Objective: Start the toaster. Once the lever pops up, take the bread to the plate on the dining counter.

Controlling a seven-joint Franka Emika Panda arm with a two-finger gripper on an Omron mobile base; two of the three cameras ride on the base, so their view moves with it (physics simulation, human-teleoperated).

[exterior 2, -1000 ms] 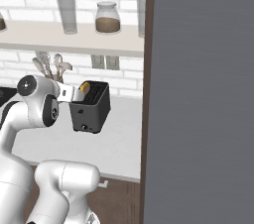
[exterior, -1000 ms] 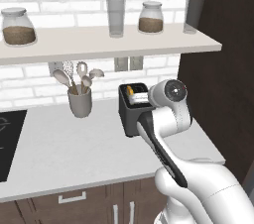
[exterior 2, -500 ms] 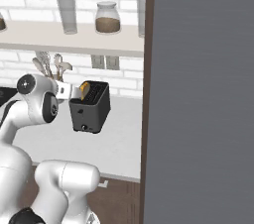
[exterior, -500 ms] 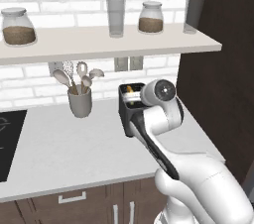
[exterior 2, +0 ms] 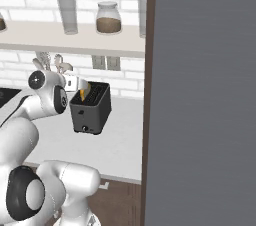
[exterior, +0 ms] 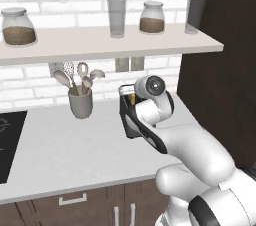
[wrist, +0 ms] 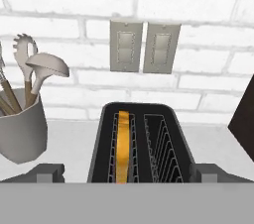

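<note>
Hovering above the toaster (wrist: 140,143), gripper (wrist: 127,172) spread wide, holding nothing. Bread (wrist: 123,144) stands on edge in the slot just ahead of the jaws, crust up. Likely light, stiff, crumbly; pinch its flat faces near the top.

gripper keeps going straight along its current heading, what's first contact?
Most likely the toaster: in the hand view its black top sits dead ahead between the open gripper fingertips, bread in its left slot. Depth is unclear; the brick wall lies behind.
</note>
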